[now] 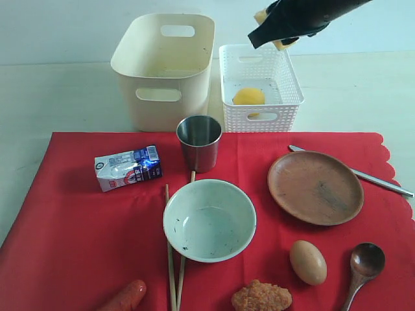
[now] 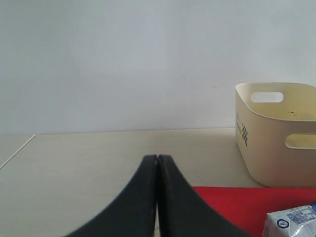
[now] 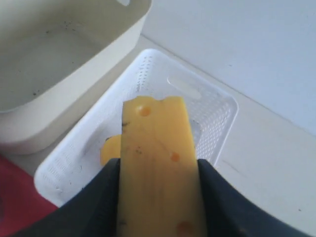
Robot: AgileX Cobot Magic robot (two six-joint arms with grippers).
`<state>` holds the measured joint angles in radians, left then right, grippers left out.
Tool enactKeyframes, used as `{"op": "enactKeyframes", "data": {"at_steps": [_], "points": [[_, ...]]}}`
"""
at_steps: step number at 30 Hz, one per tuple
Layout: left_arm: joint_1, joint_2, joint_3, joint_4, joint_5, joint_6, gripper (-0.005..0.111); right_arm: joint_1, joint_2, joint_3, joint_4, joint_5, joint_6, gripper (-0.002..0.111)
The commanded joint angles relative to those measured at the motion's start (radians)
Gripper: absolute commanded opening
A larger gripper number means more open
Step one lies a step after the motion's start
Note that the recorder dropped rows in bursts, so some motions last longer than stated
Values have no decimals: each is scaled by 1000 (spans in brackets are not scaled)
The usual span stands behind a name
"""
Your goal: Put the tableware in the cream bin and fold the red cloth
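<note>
Behind the cloth (image 1: 65, 220) stand bin (image 1: 194, 91) left and lattice basket (image 1: 285, 120) right, lemon (image 1: 249, 96) inside; on the cloth, cup (image 1: 199, 142) behind bowl (image 1: 209, 220), milk carton (image 1: 127, 167) left, plate (image 1: 316, 187) right over knife (image 1: 379, 181), chopsticks (image 1: 170, 259) at the bowl's left, egg (image 1: 308, 262) and spoon (image 1: 364, 264) front right.

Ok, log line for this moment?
right hand: holding cheese above white basket | left hand: shut | cup, bowl, plate: on red cloth
</note>
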<state>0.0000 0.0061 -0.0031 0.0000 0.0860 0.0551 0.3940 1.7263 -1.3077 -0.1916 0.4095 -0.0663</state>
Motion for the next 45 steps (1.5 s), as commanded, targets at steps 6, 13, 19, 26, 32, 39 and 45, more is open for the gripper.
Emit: {"op": "enactKeyframes", "data": {"at_steps": [6,13,19,26,32,39,45], "points": [[1,-6,3,-14,2,1,3,-10,206,6,7,-193,27,0],[1,-6,3,-14,2,1,3,-34,319,2,7,-380,149,27],[1,-6,3,-14,2,1,3,-36,333,2,37,-357,174,74],[1,-6,3,-14,2,1,3,-36,257,2,31,-212,171,73],[1,-6,3,-14,2,1,3,-36,137,2,31,-97,175,46],[1,-6,3,-14,2,1,3,-34,-68,141,34,-161,207,12],[1,-6,3,-14,2,1,3,-13,-280,399,117,-295,228,0]]}}
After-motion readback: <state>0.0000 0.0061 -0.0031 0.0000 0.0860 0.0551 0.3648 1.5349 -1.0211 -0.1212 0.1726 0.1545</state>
